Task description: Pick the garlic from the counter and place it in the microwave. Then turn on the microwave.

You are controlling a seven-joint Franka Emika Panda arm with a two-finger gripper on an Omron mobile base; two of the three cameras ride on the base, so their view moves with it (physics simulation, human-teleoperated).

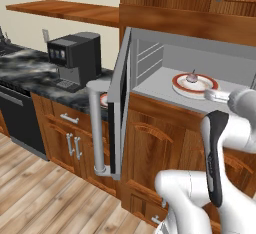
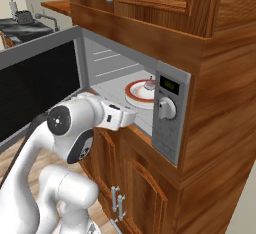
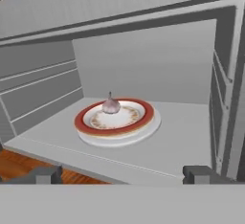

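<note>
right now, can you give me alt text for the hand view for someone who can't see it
The garlic sits on a red-rimmed plate inside the open microwave, toward the plate's back edge. The open tool faces the cavity from just outside its front edge, its two dark fingertips spread wide and holding nothing.

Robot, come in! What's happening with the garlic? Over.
Tool open, empty. Garlic on plate inside microwave. Door wide open, nothing blocking.

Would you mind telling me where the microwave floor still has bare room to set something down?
Inside the silver-framed microwave, bare grey floor lies right of the red-rimmed round plate, toward the right wall, and along the front lip. It is tighter left of the plate, by the ribbed wall. The small whitish garlic bulb sits on the plate's rear part.
</note>
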